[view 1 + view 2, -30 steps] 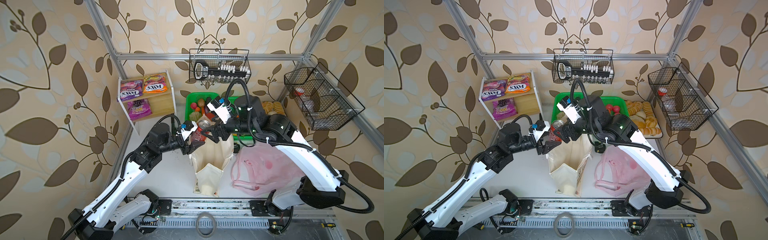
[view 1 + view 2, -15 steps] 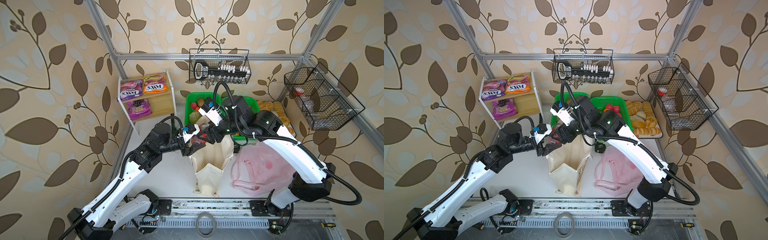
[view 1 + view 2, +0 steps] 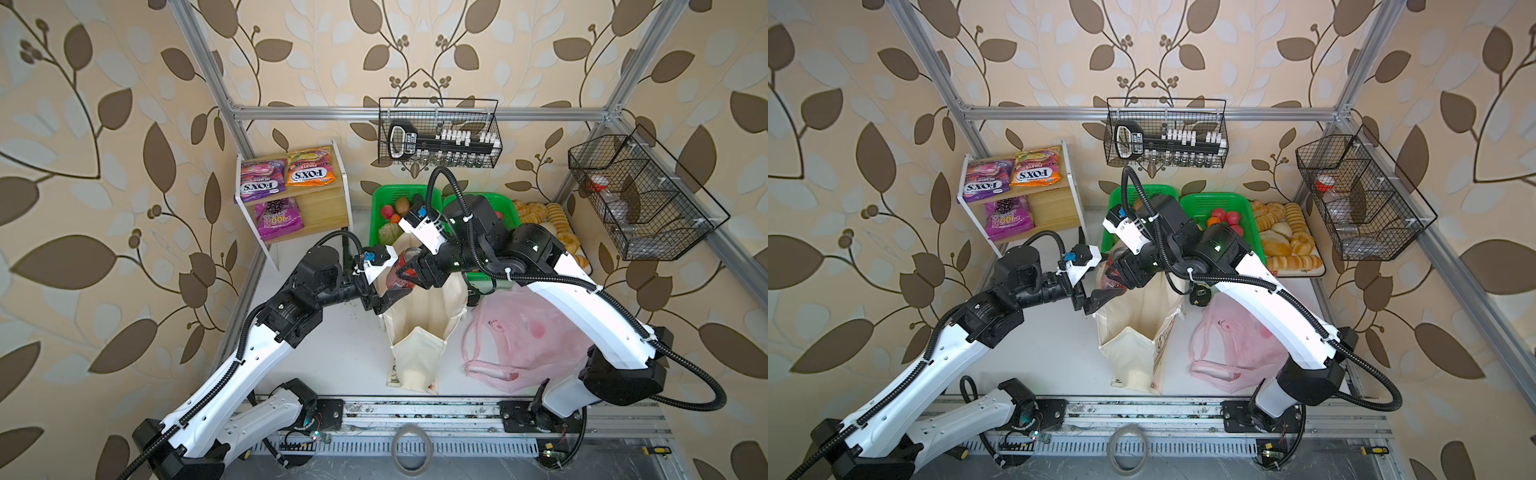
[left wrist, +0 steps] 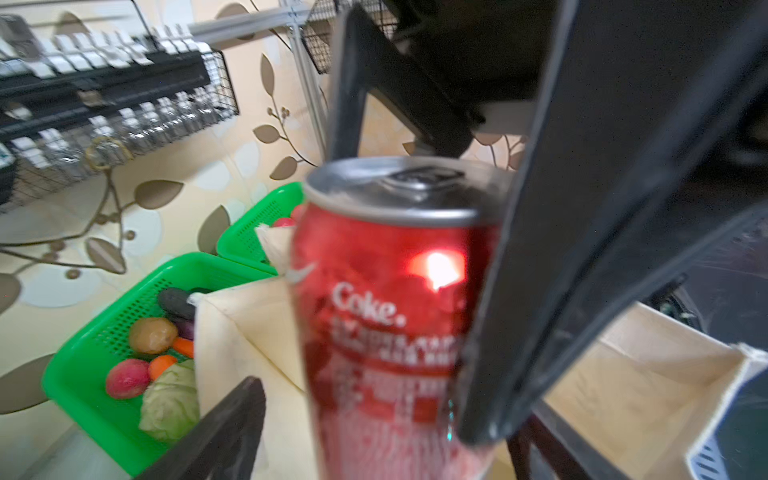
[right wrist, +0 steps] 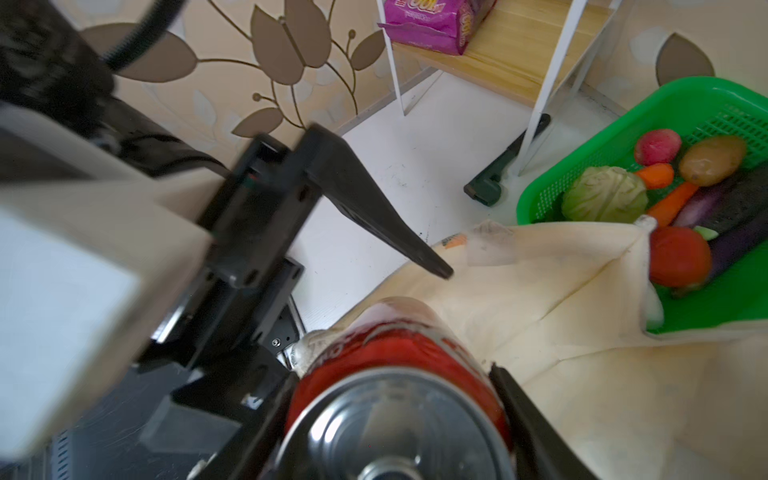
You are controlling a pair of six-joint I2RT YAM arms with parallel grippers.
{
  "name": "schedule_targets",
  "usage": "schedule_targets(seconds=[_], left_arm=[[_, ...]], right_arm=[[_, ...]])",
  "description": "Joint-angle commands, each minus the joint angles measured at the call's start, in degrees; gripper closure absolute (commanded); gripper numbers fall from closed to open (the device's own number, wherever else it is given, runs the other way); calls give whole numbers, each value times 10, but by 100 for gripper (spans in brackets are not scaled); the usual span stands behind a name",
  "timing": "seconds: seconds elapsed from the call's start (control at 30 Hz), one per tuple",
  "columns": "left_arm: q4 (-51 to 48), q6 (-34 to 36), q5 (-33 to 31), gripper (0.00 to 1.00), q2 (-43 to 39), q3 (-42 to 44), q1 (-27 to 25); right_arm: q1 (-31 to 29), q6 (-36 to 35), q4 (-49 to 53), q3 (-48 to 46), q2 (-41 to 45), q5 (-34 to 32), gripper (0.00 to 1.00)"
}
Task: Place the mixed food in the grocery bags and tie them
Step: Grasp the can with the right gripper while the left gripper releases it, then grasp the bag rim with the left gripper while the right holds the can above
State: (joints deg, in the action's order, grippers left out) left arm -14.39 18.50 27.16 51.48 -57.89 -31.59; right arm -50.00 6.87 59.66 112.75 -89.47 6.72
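Observation:
The red drink can (image 3: 400, 269) (image 4: 386, 316) hangs over the mouth of the cream canvas tote (image 3: 419, 332) (image 3: 1133, 332). My right gripper (image 3: 412, 272) (image 5: 395, 415) is shut on its top end. My left gripper (image 3: 388, 286) (image 4: 386, 436) is open around its lower part, with a gap showing beside one finger (image 4: 232, 428). The pink plastic bag (image 3: 523, 336) lies flat to the right of the tote. On the shelf sit the orange FOX'S packet (image 3: 309, 174) and the purple "100" packet (image 3: 277, 216). Potato (image 4: 152, 334), cabbage (image 4: 170, 405) and red vegetable (image 4: 126, 378) lie in a green basket (image 4: 83, 374).
A second green basket (image 3: 1221, 203) and a tray of bread rolls (image 3: 1287, 237) stand behind the bags. Wire baskets hang on the back wall (image 3: 440, 133) and the right wall (image 3: 640, 199). A purple-pink FOX'S packet (image 3: 259, 183) shares the shelf. A dark tool (image 5: 503, 166) lies by the shelf leg.
My right gripper came in from the right and shut on the can's top. My left gripper's jaws have just opened off the can.

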Motion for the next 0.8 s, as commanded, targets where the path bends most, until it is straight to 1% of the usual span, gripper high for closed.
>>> schedule_targets(seconds=[0.0, 0.07, 0.13, 0.2, 0.23, 0.27, 0.33, 0.43, 0.5, 0.6, 0.67, 0.73, 0.77], left_arm=[[36, -70, -111, 7, -33, -30, -5], [3, -110, -193, 7, -33, -42, -5], [-60, -154, -279, 7, -20, -62, -6], [-124, -194, -333, 8, -1, -80, -5], [-150, -213, -338, 8, 9, -86, -5], [-175, -235, -330, 8, 20, -92, -6], [-197, -278, -290, 7, 38, -92, -5], [-187, -332, -238, 9, 57, -79, -5], [-177, -353, -226, 11, 67, -70, -5], [-173, -361, -224, 15, 79, -67, -5], [-174, -361, -220, 22, 87, -69, -5], [-176, -361, -219, 36, 98, -73, -6], [-164, -365, -194, 54, 105, -71, -5]], right_arm=[[12, 15, -59, -23, 45, -81, 70], [23, 28, -73, -45, 56, -108, 74], [28, 39, -77, -65, 61, -144, 74], [23, 43, -76, -81, 61, -166, 74], [20, 46, -77, -90, 60, -173, 74], [18, 53, -80, -102, 60, -180, 75], [12, 71, -90, -126, 60, -202, 76], [-3, 93, -113, -163, 58, -232, 78], [-12, 102, -133, -185, 56, -226, 78], [-20, 120, -151, -207, 46, -225, 79], [-25, 125, -155, -214, 36, -227, 83], [-26, 132, -156, -216, 27, -228, 84], [-28, 142, -151, -216, 6, -228, 85]])
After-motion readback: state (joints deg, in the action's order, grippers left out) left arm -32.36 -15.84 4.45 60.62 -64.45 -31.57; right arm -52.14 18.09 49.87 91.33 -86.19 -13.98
